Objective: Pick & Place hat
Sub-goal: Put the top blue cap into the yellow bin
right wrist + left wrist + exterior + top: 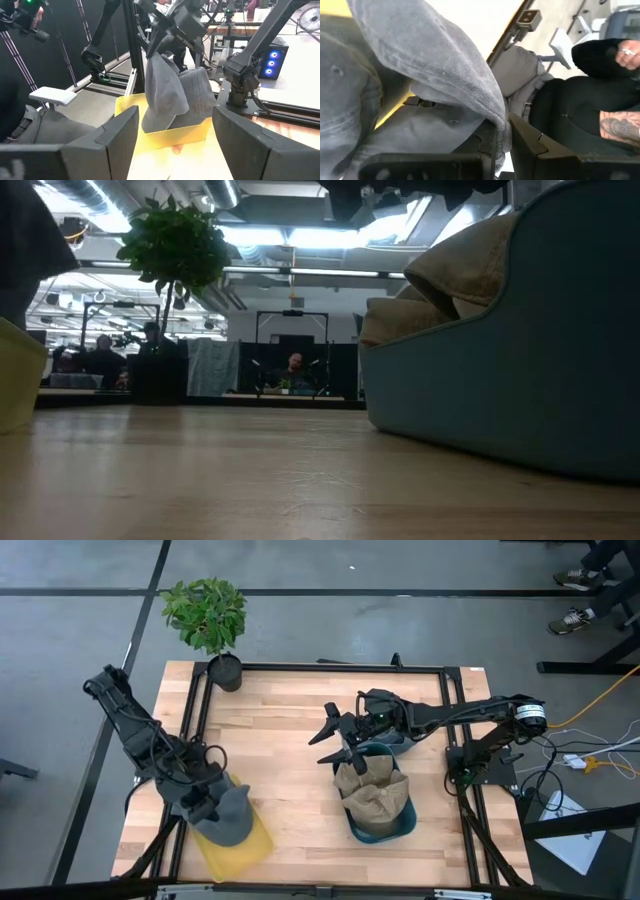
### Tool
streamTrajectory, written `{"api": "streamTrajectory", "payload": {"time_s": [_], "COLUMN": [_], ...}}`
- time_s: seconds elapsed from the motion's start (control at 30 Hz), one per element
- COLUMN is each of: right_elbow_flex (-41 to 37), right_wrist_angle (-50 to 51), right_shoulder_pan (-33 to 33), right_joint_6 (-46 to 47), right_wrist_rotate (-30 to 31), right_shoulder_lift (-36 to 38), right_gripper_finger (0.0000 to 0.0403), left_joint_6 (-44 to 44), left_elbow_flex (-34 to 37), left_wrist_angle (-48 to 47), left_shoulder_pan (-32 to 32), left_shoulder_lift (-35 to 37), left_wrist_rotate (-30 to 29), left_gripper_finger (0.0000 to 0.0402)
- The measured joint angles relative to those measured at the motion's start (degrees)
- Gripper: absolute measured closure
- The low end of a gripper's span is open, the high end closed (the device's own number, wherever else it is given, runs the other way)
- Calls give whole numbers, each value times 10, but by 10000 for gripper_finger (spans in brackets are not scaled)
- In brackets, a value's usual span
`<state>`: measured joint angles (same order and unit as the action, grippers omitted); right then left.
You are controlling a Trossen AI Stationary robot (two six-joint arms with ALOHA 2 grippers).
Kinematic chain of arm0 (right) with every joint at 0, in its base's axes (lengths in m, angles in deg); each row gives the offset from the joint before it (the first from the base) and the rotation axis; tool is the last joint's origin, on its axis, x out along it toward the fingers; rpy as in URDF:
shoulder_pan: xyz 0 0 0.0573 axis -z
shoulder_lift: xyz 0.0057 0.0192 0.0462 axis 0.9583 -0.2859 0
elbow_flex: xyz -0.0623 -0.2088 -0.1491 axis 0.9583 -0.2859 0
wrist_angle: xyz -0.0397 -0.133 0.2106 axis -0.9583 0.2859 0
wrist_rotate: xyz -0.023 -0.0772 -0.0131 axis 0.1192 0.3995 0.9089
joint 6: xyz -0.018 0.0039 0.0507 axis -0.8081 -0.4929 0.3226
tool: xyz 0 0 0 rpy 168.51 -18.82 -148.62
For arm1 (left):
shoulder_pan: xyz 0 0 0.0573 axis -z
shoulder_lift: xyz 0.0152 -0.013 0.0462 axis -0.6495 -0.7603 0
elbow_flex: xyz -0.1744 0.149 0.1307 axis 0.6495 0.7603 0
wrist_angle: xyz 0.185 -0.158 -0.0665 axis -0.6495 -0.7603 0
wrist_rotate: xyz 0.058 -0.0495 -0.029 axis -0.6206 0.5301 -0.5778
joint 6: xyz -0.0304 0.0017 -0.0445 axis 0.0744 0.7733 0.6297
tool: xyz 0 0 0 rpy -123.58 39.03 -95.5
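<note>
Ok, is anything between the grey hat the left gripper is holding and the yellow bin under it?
Nothing visible. The left gripper is shut on the grey hat, which hangs directly over the yellow bin, partly inside it. The right gripper is open, away over the teal bin.

Hat point(232, 812) over left bin point(240, 850), partly inside.
</note>
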<state>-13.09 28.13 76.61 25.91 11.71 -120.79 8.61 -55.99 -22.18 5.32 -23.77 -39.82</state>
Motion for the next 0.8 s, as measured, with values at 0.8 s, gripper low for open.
{"api": "streamTrajectory", "payload": {"time_s": [0.8], "right_elbow_flex": [0], "right_wrist_angle": [13], "right_shoulder_pan": [0], "right_joint_6": [-30], "right_wrist_rotate": [0], "right_shoulder_lift": [0], "right_gripper_finger": [151], "left_joint_6": [32], "left_elbow_flex": [0], "left_wrist_angle": [-194], "left_shoulder_pan": [44], "left_shoulder_lift": [-29], "left_wrist_rotate": [15], "left_gripper_finger": [348]}}
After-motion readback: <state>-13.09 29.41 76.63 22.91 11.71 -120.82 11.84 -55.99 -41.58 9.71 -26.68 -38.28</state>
